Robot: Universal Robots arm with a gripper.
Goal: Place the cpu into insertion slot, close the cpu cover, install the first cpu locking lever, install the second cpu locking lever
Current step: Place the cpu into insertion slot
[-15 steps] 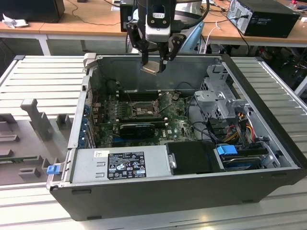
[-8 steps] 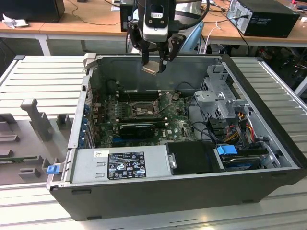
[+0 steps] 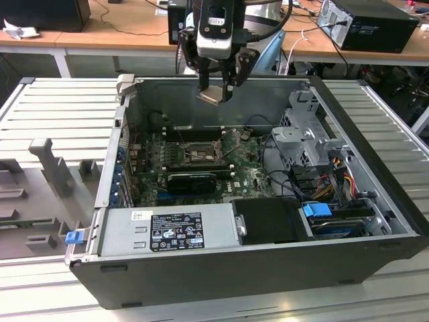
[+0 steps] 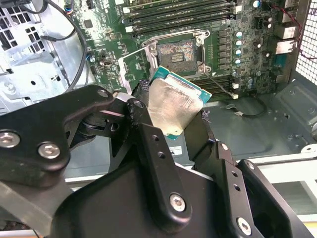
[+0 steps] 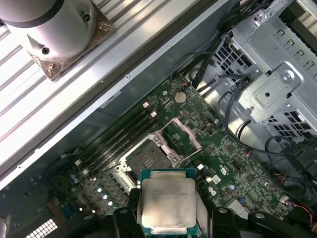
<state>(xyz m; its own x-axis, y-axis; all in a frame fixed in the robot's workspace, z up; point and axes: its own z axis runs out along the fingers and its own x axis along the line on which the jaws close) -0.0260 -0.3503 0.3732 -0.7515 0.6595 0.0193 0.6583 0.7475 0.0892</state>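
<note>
Grey slatted surface (image 3: 60, 107), open computer case (image 3: 268, 261) lying on it, side panel off. Wooden benches (image 3: 120, 39) behind, with dark boxes and loose cables.

Claw (image 3: 219, 82): clamped on the cpu (image 3: 213, 94), fingers pressing two opposite edges. Chip hangs high over the case near its far wall, well above the motherboard (image 3: 248, 176) and touching nothing but the fingers.

Cpu: small flat square with a pale silver metal top and a thin green rim round it. Tilted in the exterior view. In the second wrist view (image 4: 173, 106) the top has a dull, smeared sheen. In the first wrist view (image 5: 167, 201) it sits square between the fingers, metal face toward the camera.

Insertion slot (image 5: 147, 157): bare, dark centre showing, metal frame round it. Cpu cover (image 5: 188, 135) swung up off the slot on one side, so the recess is open from above.

Step in hand, by my reading: the first one, placing the chip. Slot is unfilled and the cover is not yet shut.

Judgement on what seating calls for: level the chip, square its edges to the frame, lower it straight and gently inside the raised cover. A tilted or skewed touch could damage the contacts.
</note>
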